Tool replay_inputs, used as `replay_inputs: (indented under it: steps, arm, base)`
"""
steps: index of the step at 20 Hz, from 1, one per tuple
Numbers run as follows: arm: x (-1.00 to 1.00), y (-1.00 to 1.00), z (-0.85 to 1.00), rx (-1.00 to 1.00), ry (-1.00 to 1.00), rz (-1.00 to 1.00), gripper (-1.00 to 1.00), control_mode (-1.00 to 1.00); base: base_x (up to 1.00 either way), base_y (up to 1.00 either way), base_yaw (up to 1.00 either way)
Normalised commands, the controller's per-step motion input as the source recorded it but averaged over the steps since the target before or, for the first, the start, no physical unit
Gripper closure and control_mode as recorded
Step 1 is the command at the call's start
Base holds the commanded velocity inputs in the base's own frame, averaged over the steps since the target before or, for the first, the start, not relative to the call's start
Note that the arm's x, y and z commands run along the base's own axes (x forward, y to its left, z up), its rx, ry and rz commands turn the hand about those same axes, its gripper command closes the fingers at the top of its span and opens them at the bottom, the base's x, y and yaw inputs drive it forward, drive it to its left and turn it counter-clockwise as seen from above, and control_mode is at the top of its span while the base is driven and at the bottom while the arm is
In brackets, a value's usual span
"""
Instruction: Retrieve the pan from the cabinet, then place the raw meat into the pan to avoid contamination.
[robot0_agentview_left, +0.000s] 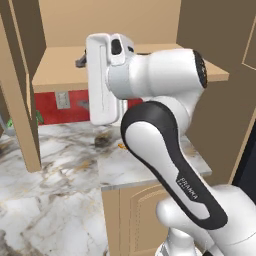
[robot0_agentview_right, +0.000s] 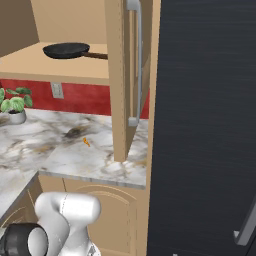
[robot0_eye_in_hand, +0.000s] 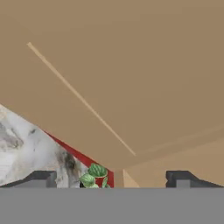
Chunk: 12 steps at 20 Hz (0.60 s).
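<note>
Pan (robot0_agentview_right: 66, 50) on cabinet (robot0_agentview_right: 75, 67) shelf; tool (robot0_eye_in_hand: 112, 179) apart, agape

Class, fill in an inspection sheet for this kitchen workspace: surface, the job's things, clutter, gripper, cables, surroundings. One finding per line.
Surface: marble counter, grey-white with brown veins; a dark smudge and a small orange piece on it.
Job's things: pan lies on the wooden shelf of the cabinet, handle pointing right; cabinet doors stand open. Raw meat: the small orange piece on the counter.
Clutter: potted plant on the counter at the left, by the wall.
Gripper: gripper open, holding nothing, facing tan cabinet wood; the hand is raised in front of the shelf.
Cables: nothing seen.
Surroundings: red backsplash with a wall outlet; tall dark panel at the right; tan base cupboards below the counter.
</note>
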Motion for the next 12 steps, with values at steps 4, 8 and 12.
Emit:
replay_inputs:
  steps: [4, 8, 12]
  arm:
    - [0.0, -0.5, 0.0, 0.0, 0.35, -0.25, -1.0, -1.0]
    - [0.0, -0.55, -0.01, 0.0, 0.31, -0.24, -1.0, -1.0]
    - [0.14, -0.49, -0.07, 0.0, 0.2, -0.2, -1.0, -1.0]
  base:
    - [0.0, 0.0, 0.0]
    - [0.0, 0.0, 0.0]
    - [0.0, 0.0, 0.0]
